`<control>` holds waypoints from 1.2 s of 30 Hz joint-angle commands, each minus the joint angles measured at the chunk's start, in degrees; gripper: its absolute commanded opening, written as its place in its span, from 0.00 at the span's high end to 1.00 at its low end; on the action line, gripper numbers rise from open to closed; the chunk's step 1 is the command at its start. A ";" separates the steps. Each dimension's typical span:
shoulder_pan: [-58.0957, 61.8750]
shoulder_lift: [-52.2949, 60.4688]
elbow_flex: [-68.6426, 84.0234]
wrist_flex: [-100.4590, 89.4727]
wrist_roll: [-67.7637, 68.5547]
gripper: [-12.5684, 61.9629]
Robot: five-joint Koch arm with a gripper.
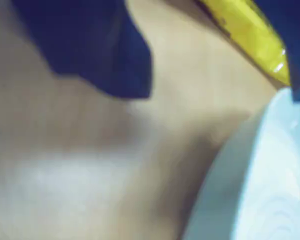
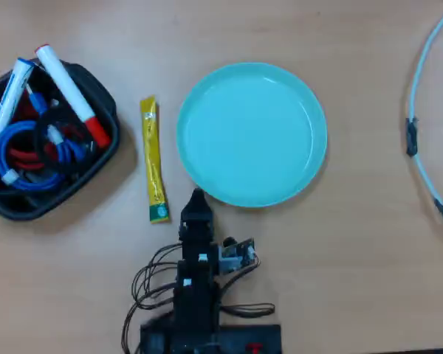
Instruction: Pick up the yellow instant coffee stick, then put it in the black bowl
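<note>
The yellow instant coffee stick [image 2: 153,160] lies flat on the wooden table [image 2: 354,243], long and narrow, running up and down the overhead view, with a small green end nearest the arm and fine print along its length; it sits between the black bowl [image 2: 96,96] on the left and the turquoise plate [image 2: 252,133] on the right, touching neither. The bowl holds coiled blue and red cables [image 2: 29,155] and two white markers [image 2: 70,94], one red-capped, one blue-capped. The gripper [image 2: 196,200] hangs just beside the stick's green end, near the plate's rim; whether its jaws are parted I cannot tell. The blurred wrist view shows the stick [image 1: 250,35] at the top right, untouched.
</note>
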 commanded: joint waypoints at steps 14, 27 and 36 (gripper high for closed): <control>-3.43 5.01 -20.92 34.37 -8.00 0.45; -12.57 4.04 -51.06 54.40 -33.57 0.44; -13.97 -16.00 -73.04 67.41 -46.76 0.45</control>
